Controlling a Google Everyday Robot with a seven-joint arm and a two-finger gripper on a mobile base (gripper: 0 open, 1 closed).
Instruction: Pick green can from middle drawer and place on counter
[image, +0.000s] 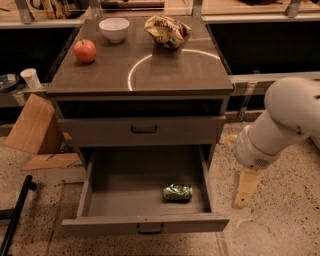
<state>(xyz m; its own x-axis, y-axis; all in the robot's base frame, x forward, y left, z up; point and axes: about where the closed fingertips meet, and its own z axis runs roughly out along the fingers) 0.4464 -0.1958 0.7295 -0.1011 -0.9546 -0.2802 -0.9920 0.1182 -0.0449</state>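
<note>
The green can (177, 192) lies on its side on the floor of the open middle drawer (145, 223), near the drawer's front right corner. The counter (170, 70) above it is brown-gray with a thin white circle line. My gripper (242, 196) hangs pointing down from the white arm (285, 120), outside the drawer, just right of its right wall. It is about level with the can and apart from it, and it holds nothing that I can see.
On the counter stand a red apple (85, 50), a white bowl (114, 29) and a tan snack bag (167, 31). The drawer above (142, 130) is shut. Cardboard (32, 125) and a paper cup (31, 78) are at the left, and a black pole (15, 215) is at the lower left.
</note>
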